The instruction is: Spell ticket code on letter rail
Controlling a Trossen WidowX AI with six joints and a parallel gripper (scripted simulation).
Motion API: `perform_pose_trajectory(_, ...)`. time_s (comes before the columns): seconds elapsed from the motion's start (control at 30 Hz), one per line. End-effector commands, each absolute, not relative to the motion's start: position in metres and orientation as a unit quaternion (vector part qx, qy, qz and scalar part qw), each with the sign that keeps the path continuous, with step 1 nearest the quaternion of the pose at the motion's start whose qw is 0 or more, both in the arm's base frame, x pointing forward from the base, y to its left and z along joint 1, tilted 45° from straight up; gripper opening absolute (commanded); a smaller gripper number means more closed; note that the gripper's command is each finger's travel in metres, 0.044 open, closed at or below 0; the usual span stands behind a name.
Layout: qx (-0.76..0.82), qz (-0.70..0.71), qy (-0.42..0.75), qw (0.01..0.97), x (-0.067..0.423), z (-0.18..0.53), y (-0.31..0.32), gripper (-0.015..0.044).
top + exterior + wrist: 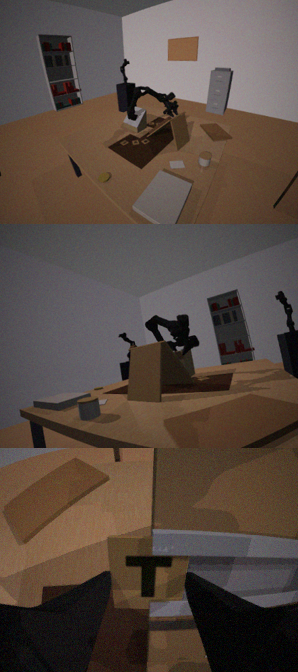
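One letter tile [145,572], tan with a dark "T" on its face, sits clamped between the two dark fingers of the gripper [148,611] in the wrist view. The T reads upright in that view: crossbar toward the top of the frame, stem toward the wrist. The tile face looks roughly square, so no clear long axis can be read. Its right part overlaps the pale grey band of the letter rail [226,544], which runs off to the right of the frame along the foot of the slanted tan board [220,471]; whether the tile has entered the rail's open end cannot be told.

Top view: gripper [171,109] is at the far end of the board [180,129], above the dark mat [148,150]. The board's long axis runs diagonally from near the row of tiles toward the far right. Three more tiles [135,142] lie in a row on the mat, apart from each other, letters too small to read.

Elsewhere on the counter [111,162]: a white ticket [176,164] beside a cylindrical jar [205,158], a grey slab [163,197], a yellow disc [104,177].
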State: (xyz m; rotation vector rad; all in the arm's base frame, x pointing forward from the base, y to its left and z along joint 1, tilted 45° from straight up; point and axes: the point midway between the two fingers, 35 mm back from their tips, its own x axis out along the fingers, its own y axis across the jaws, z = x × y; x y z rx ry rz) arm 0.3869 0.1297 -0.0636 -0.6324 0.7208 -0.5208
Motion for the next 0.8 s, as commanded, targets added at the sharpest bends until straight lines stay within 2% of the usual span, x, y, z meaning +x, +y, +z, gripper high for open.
perform_pose_trajectory(0.0,-0.302,-0.246,0.345,0.854,0.3853,-0.0625,0.1274,0.0)
perform_pose_trajectory(0.77,-0.302,-0.246,0.345,0.854,0.3828,-0.0545,0.1188,0.0)
